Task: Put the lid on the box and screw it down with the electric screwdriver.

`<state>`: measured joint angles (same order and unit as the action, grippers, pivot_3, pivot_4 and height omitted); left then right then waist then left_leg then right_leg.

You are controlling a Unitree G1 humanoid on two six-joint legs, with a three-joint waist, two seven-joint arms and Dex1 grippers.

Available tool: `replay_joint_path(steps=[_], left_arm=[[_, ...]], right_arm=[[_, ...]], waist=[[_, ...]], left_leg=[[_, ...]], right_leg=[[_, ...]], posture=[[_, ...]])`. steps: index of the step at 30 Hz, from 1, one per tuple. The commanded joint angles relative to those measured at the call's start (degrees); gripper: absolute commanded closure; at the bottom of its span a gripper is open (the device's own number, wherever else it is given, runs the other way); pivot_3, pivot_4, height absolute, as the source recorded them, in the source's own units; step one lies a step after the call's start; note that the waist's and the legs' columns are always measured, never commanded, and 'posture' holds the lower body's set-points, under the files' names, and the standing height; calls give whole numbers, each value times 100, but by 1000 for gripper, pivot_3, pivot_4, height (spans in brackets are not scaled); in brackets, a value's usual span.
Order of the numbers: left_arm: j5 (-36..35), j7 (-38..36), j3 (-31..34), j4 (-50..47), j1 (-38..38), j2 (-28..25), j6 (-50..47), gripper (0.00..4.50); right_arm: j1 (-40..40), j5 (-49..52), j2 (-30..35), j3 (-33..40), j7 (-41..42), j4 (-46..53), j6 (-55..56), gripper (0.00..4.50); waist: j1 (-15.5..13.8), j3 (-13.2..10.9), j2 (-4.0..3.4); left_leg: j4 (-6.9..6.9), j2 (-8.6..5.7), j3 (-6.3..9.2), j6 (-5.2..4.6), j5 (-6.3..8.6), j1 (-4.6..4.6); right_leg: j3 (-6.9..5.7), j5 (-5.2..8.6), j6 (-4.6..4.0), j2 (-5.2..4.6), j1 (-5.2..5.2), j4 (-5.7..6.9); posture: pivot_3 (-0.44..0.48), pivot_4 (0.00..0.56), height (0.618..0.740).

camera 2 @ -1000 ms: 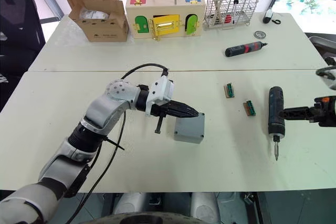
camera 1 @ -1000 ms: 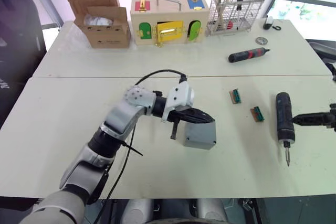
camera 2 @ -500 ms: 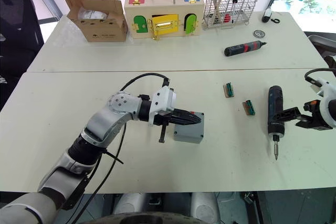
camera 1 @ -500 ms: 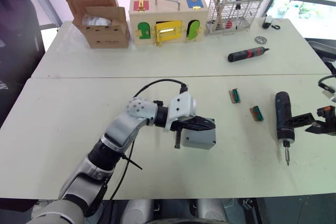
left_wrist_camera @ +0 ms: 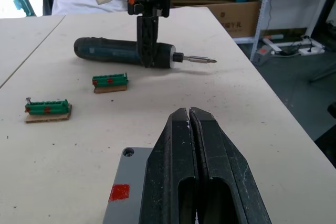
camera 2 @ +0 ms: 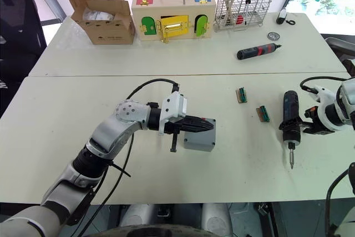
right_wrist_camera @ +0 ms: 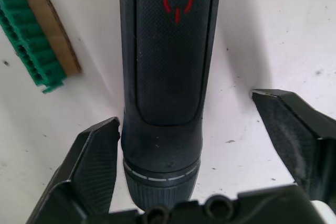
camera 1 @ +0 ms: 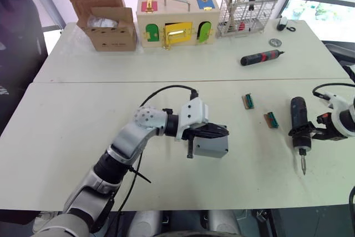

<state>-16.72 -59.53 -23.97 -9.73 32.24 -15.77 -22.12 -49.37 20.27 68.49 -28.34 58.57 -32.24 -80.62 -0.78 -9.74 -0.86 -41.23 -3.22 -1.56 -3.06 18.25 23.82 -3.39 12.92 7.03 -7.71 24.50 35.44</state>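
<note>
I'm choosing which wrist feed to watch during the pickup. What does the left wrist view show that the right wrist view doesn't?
Left wrist alone: the small grey plastic box with its red mark, the shut left end effector over it, the metal bit of the thick black electric screwdriver, a second green connector strip. Right wrist alone: the red power symbol, and the gap beside one finger of the open right end effector. Both: the screwdriver, one green connector strip, the white table.

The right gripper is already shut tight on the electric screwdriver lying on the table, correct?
Not quite. The right gripper is open around the electric screwdriver, which lies on the table; the right wrist view shows one finger well clear of the tool's body.
</note>
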Motion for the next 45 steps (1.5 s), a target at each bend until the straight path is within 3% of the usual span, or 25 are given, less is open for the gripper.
replay_joint_path(steps=[1,5,13,20,26,28,30,33,37,41,43,45], left_arm=[[27,76,4,-240,-18,-40,2,4500],[116,100,-27,-158,-15,-81,83,4500],[128,87,-3,-62,64,-44,127,4500],[144,-13,45,160,191,-83,225,4500],[128,-226,158,589,445,-138,386,4500],[111,-298,213,750,537,-156,443,4500],[90,-371,293,920,650,-183,480,4500],[-20,-478,438,1085,797,-229,420,4500],[-178,-759,576,1164,914,-371,224,4500],[-154,-1014,552,1248,981,-531,132,4500],[-77,-1094,513,1388,1016,-589,157,4500],[-57,-1165,482,1443,1036,-614,135,4500]], right_arm=[[251,-300,79,-459,422,249,256,1492],[546,-591,311,-699,845,589,548,2595],[1082,-838,586,-503,1262,1077,791,2595],[1045,-890,799,218,1555,1249,1364,2595],[474,-96,1203,1366,1945,1348,233,2595],[420,265,1195,2011,1803,1448,-372,2595],[511,608,979,3159,1524,1602,-965,2595],[1035,902,202,5330,783,2560,-1188,2595],[1038,1040,-2211,7867,-722,5412,-1188,2595],[807,1019,-4390,8360,-1789,7684,-1140,2595],[861,1217,-5352,8274,-2077,8413,-1008,2595],[1186,1211,-5874,7897,-2382,8878,-668,2595]], waist=[[-2,4,6],[-16,4,6],[-169,4,7],[-133,3,3],[-133,1,-70],[-137,1,-71],[-149,0,-69],[-149,1,-64],[-140,4,-61],[-161,6,-64],[-141,7,-63],[-143,7,-64]], left_leg=[[0,0,1,0,0,0],[1,0,9,1,0,0],[0,0,20,4,0,0],[0,0,18,7,-1,0],[2,-1,9,10,-4,10],[2,0,9,11,-4,16],[4,1,11,11,-5,16],[2,0,21,11,-5,25],[0,0,19,15,-7,27],[2,-3,13,37,-20,41],[2,-3,21,42,-25,44],[1,-6,16,41,-26,44]], right_leg=[[0,0,0,0,0,0],[-7,0,0,1,0,1],[-18,0,0,0,-6,-1],[-19,0,0,0,-6,0],[-18,0,0,-1,11,5],[-18,0,0,0,18,7],[-18,0,0,-1,19,7],[-19,0,-1,-3,19,4],[-17,-3,1,-4,24,14],[-15,-2,0,0,71,73],[-17,-1,-1,11,75,80],[-15,-1,-1,14,76,84]], posture=[[0,150,694],[0,150,694],[0,150,694],[0,150,694],[0,150,694],[0,150,694],[0,150,694],[0,150,694],[0,150,694],[0,150,694],[0,150,694],[0,150,694]])
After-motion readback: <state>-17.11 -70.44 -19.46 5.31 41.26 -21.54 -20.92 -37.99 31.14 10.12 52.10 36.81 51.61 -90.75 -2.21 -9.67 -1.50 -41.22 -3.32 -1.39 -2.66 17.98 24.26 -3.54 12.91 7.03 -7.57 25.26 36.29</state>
